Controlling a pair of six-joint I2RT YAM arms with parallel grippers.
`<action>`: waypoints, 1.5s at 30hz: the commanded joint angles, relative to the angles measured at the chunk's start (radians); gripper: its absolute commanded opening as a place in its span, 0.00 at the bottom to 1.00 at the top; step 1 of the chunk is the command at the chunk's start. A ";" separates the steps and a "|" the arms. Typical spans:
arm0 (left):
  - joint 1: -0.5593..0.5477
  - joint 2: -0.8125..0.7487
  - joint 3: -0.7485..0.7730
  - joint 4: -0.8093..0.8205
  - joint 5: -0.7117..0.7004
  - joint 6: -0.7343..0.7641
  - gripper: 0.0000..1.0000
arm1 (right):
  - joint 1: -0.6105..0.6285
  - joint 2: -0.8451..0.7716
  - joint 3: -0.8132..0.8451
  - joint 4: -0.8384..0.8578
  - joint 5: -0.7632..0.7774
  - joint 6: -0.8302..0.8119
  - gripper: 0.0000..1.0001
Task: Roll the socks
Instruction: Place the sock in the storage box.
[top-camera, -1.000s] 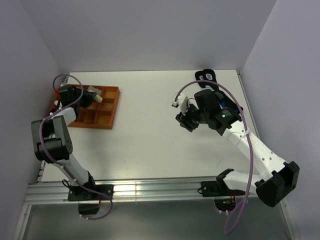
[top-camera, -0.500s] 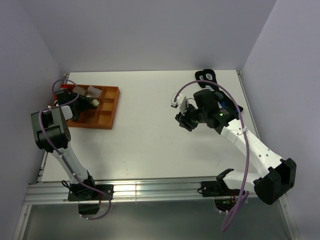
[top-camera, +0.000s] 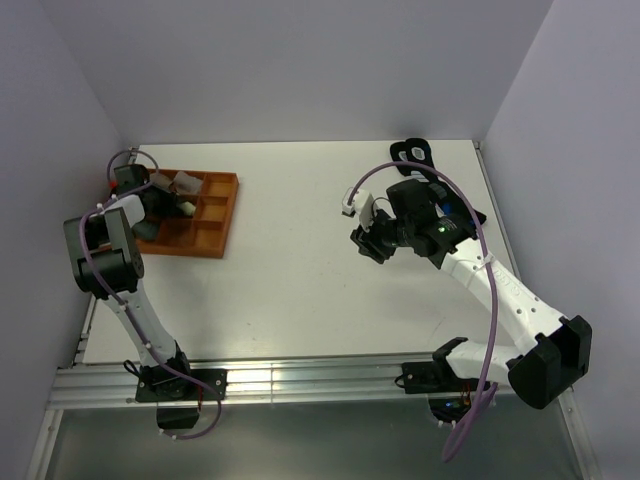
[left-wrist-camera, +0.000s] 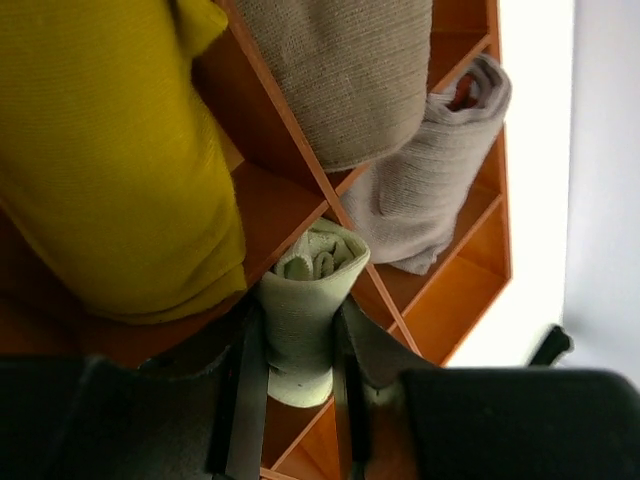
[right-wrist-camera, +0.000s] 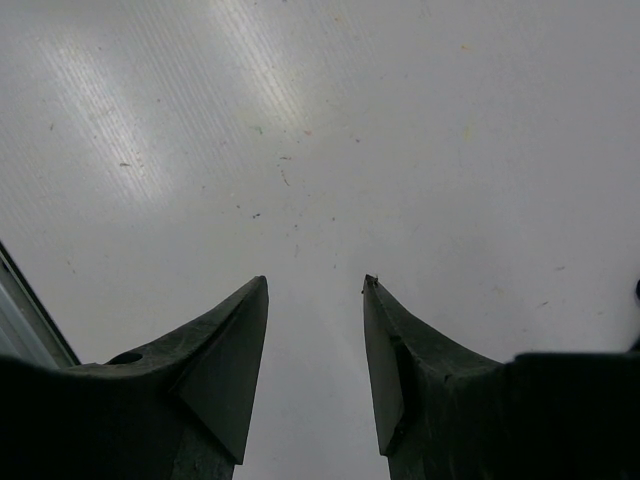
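A pale cream sock (left-wrist-camera: 305, 300), rolled into a tight bundle, is pinched between the two fingers of my left gripper (left-wrist-camera: 297, 340), which is shut on it. The roll hangs just above a divider of the orange compartment tray (left-wrist-camera: 455, 300), its coiled end pointing toward the camera. In the top view the left gripper (top-camera: 160, 200) is over the left part of the tray (top-camera: 215, 228). My right gripper (top-camera: 368, 245) hovers open over the bare white table (right-wrist-camera: 330, 120), with nothing between its fingers. No sock with a striped cuff shows.
Other rolls fill the tray's compartments: a big yellow one (left-wrist-camera: 110, 150), a taupe one (left-wrist-camera: 340, 70) and a grey one (left-wrist-camera: 430, 190) with a reddish bit at its open end. A black object (top-camera: 413, 151) lies at the table's far edge.
The left gripper has lowered the pale roll toward the tray. The right gripper's jaws have narrowed slightly; that arm has hardly moved.
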 joint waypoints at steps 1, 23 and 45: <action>-0.005 0.070 0.100 -0.164 -0.148 0.076 0.00 | -0.009 0.006 -0.012 0.024 -0.012 -0.012 0.50; -0.083 0.225 0.321 -0.436 -0.303 0.173 0.24 | -0.015 -0.008 -0.019 0.012 -0.013 -0.030 0.49; -0.083 0.060 0.304 -0.420 -0.296 0.154 0.47 | -0.027 -0.037 -0.030 0.004 -0.027 -0.041 0.49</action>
